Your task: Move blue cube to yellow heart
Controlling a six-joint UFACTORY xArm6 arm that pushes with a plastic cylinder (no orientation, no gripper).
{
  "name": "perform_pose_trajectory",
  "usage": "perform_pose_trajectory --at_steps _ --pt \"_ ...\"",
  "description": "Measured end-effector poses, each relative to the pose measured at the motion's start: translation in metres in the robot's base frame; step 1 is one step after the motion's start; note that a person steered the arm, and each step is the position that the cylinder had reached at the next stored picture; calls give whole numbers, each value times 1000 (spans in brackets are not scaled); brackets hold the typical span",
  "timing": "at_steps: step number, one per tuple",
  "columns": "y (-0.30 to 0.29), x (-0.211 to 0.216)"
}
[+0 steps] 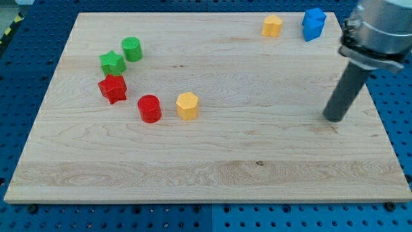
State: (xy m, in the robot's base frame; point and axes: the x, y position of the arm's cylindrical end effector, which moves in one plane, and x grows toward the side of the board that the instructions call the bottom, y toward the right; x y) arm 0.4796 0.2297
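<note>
The blue cube [313, 24] sits at the view's top right corner of the wooden board [257, 161]. The yellow heart [272, 26] lies just to its left, a small gap between them. My tip [333, 118] rests on the board at the view's right, well below the blue cube and apart from every block. The dark rod rises from it toward the arm's grey end at the top right.
A yellow hexagonal block [187, 106], a red cylinder [149, 108], a red star [112, 88], a green star [112, 63] and a green cylinder [132, 49] form a curved group at the view's left. Blue pegboard surrounds the board.
</note>
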Motion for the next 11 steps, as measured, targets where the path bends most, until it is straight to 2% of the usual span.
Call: perform_pose_trajectory --at_steps 1,3,5,6,11 --pt "37 -36" --pt "85 -144" --pt "62 -252" --pt "57 -264" --pt "-14 -256"
